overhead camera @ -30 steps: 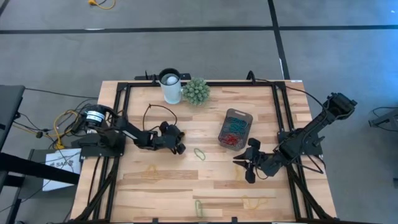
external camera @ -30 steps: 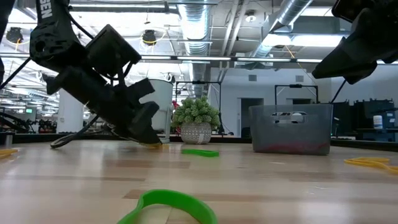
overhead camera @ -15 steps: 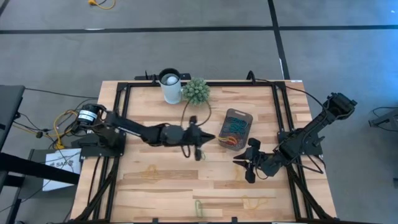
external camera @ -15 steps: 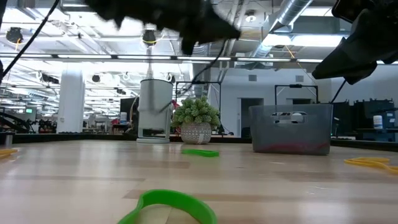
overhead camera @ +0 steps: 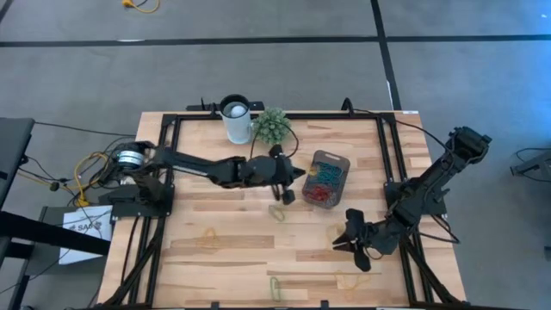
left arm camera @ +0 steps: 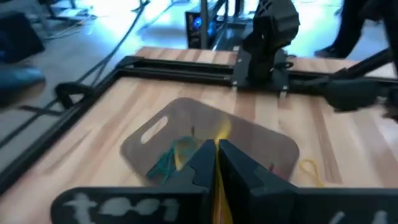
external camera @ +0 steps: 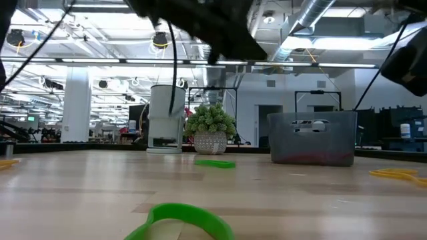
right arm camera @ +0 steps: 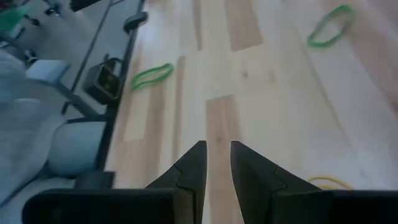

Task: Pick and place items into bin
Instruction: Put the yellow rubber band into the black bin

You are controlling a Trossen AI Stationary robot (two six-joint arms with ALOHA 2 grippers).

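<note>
My left gripper (overhead camera: 289, 188) hovers just left of the grey translucent bin (overhead camera: 327, 178), shut on a yellow rubber band (left arm camera: 218, 186). The bin (left arm camera: 186, 134) stands on the table and holds red, green and blue bands (overhead camera: 322, 184). Loose bands lie flat on the table: a green one (overhead camera: 276, 211) below the left gripper, a yellow one (overhead camera: 209, 237), another green one (overhead camera: 275, 287) and a yellow one (overhead camera: 351, 280) near the near edge. My right gripper (overhead camera: 355, 244) hangs over bare table at the near right, slightly open and holding nothing (right arm camera: 217, 146). My left gripper pinches the yellow rubber band (left arm camera: 219, 194) between its two shut fingers; only a thin yellow strip shows in the slit between them. The band is lifted clear of the table. Which part of the loop it has is hidden by the fingers.
A white cup (overhead camera: 235, 119) and a green spiky plant ball (overhead camera: 271, 126) stand at the far edge. Black frame rails (overhead camera: 389, 164) run along the table's sides. A black cable arcs over the left arm. Open wood lies between the two grippers.
The left gripper, low at the table's left-middle with the yellow band a second ago, has risen and swung right to the bin's left side, staying shut on the band. The right gripper has moved a little toward the near edge.
</note>
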